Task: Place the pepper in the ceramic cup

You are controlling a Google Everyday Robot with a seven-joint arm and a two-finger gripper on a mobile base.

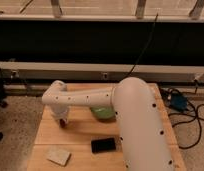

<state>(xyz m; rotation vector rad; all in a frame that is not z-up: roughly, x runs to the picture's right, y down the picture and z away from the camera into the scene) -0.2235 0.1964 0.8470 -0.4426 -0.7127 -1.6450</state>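
1. The wooden counter (pixel 85 132) stands in front of a dark wall band with pale rails running across it. The floor to either side is speckled.
2. The robot's thick white arm (pixel 137 125) rises from the near right corner of the counter. A slimmer section reaches left to a rounded joint over the counter's left part.
3. From that joint the end effector (pixel 61 120) points straight down, low over the left side of the counter, about midway between its far and near edges.
4. The end effector is nearly closed and still closing; I cannot tell whether it is clamped on anything.
5. A small dark-red patch, which looks like the pepper (pixel 64 123), shows right at the lower tip of the end effector, close to the counter surface.
6. The ceramic cup cannot be picked out in this view.
7. A green bowl (pixel 101 113) sits to the right of the end effector, well apart from it. The arm crosses in front and hides its upper part.
8. A black phone (pixel 103 145) lies flat near the front edge, nearer than the bowl.
9. A pale flat pad (pixel 59 156) lies at the near left corner, apart from the phone.
10. On the floor to the right lies a blue object (pixel 177 101) among black cables.
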